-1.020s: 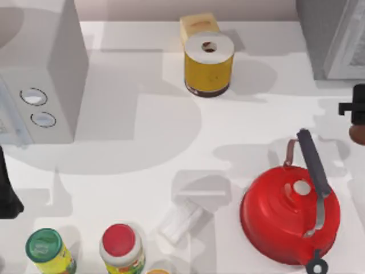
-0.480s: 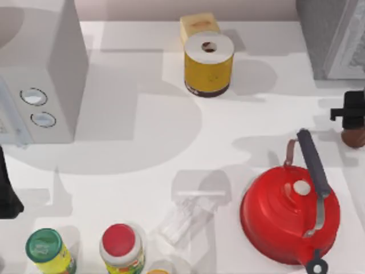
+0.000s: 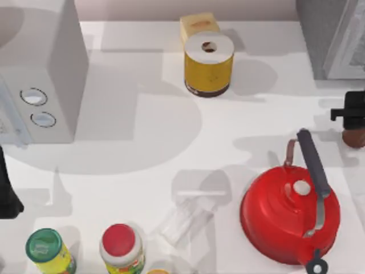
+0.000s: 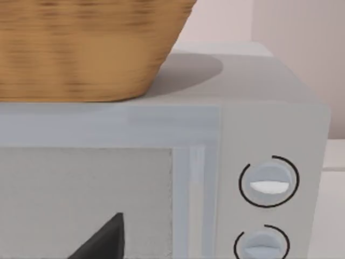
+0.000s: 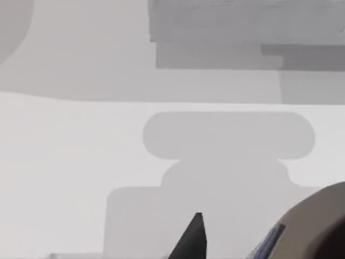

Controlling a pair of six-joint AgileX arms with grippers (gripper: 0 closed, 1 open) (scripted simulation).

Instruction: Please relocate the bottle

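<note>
The bottle (image 3: 355,138) shows as a reddish-brown round end at the table's far right edge, hanging just under my right gripper (image 3: 351,116), which is shut on it. In the right wrist view the bottle (image 5: 318,226) bulges in close, grey-banded, beside one dark fingertip (image 5: 193,240), above bare white table. My left gripper (image 3: 8,191) is parked at the left edge, open, one dark fingertip (image 4: 105,243) in front of the microwave.
A red kettle (image 3: 290,212) stands just below-left of the held bottle. A yellow canister (image 3: 209,63) sits at the back centre, a microwave (image 3: 40,74) at the left with a basket (image 4: 86,48) on top. A green-lidded jar (image 3: 45,248) and a red-lidded jar (image 3: 121,246) stand at the front left.
My right gripper has moved a little to the left with the bottle, further into view, then held almost still. The left arm has not moved.
</note>
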